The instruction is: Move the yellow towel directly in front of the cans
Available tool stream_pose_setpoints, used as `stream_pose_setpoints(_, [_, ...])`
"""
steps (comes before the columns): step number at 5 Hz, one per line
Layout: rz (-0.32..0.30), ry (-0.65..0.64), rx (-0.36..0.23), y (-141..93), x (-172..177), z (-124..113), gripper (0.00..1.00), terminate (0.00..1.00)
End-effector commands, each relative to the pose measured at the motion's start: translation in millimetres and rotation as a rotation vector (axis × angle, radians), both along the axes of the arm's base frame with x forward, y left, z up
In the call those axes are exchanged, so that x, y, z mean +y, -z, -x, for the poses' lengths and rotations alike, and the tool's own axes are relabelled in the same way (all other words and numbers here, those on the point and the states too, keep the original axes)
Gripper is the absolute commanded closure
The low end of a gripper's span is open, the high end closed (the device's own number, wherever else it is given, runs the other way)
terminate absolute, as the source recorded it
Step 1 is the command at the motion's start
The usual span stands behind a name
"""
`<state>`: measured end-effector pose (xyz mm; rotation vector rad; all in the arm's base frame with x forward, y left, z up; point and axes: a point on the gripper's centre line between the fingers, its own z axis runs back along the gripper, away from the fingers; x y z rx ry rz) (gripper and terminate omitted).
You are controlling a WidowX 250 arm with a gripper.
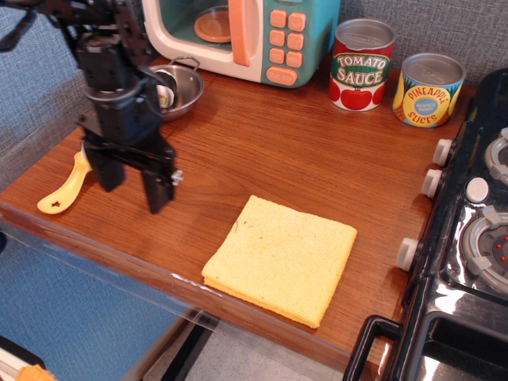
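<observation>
The yellow towel (280,259) lies flat and folded at the front edge of the wooden counter, right of centre. The two cans stand at the back right: the red and white Tomato Sauce can (361,65) and the yellow and blue Pineapple Slices can (428,90). My black gripper (133,189) hangs over the left part of the counter, well left of the towel and apart from it. Its two fingers point down, spread apart, with nothing between them.
A toy microwave (242,36) stands at the back. A small metal pan (178,90) with a sushi piece sits behind my arm. A yellow brush (63,190) lies at the left edge. A black toy stove (476,238) borders the counter on the right.
</observation>
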<state>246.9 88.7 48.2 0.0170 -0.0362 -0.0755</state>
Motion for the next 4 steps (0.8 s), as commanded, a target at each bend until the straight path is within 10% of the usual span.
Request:
stream_pose_setpoints(1, [0.051, 0.123, -0.051, -22.7, -73.8, 12.6, 0.00, 0.00])
stream_pose_setpoints(4, [0.025, 0.099, 0.012, 9.5, -120.7, -4.8, 0.00, 0.00])
